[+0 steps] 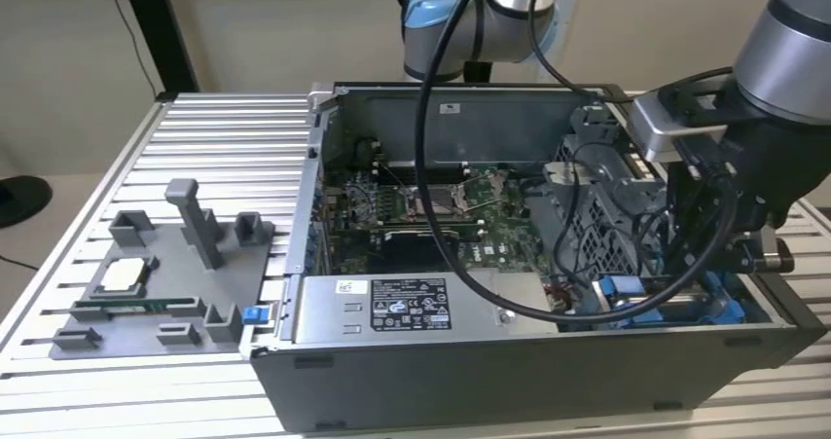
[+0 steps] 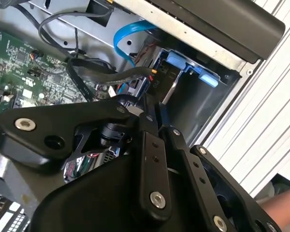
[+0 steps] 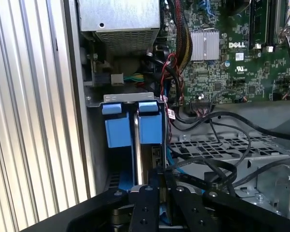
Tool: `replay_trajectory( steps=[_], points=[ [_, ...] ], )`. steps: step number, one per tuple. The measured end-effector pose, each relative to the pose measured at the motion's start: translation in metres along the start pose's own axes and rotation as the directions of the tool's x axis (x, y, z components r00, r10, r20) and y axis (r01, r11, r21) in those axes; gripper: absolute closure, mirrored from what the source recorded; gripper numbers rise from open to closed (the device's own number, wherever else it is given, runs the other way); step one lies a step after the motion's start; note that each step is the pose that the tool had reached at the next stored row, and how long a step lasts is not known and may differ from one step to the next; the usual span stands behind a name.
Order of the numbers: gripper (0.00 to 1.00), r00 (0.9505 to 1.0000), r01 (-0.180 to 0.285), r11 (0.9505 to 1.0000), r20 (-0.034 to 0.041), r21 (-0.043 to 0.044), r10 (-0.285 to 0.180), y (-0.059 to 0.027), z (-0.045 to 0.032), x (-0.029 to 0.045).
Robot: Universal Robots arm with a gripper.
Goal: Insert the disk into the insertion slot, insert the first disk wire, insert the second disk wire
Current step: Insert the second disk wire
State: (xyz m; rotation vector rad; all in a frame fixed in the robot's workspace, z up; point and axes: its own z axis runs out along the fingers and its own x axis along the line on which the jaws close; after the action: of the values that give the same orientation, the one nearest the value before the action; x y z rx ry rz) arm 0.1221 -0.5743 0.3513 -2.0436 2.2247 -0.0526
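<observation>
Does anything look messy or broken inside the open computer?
Nothing looks broken. Loose black cables sprawl over the perforated grey metal drive bay, and a bright blue flat cable loops free, plugged into nothing visible.

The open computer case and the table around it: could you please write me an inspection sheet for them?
Surface: slatted metal table carrying the open computer case.
Job's things: blue-framed disk sits in the drive bay.
Clutter: grey fixture tray on the exterior view's left.
Grippers: gripper low inside the case, close to the disk.
Cables: black cables and a blue cable loop near the bay.
Surroundings: beige wall behind.
</observation>
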Motion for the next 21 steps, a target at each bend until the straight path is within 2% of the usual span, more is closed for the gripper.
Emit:
replay_trajectory(
  steps=[3, 11, 14, 19, 21],
  points=[
    [1.0, 1.0, 0.002, 1.0, 0.001, 0.0078, -0.002, 0.0002, 0.0014, 0.0001],
    [1.0, 1.0, 0.004, 0.9999, 0.0001, 0.0099, -0.004, 0.0026, 0.0049, 0.0002],
    [1.0, 1.0, 0.005, 0.9999, 0.0001, 0.0133, -0.005, 0.0037, 0.0068, 0.0001],
    [1.0, 0.9999, 0.01, 0.9994, 0.0021, 0.0326, -0.011, 0.0047, 0.0077, -0.0006],
    [1.0, 0.9999, 0.011, 0.9994, 0.0026, 0.0342, -0.011, 0.0053, 0.0078, -0.0007]
  ],
)
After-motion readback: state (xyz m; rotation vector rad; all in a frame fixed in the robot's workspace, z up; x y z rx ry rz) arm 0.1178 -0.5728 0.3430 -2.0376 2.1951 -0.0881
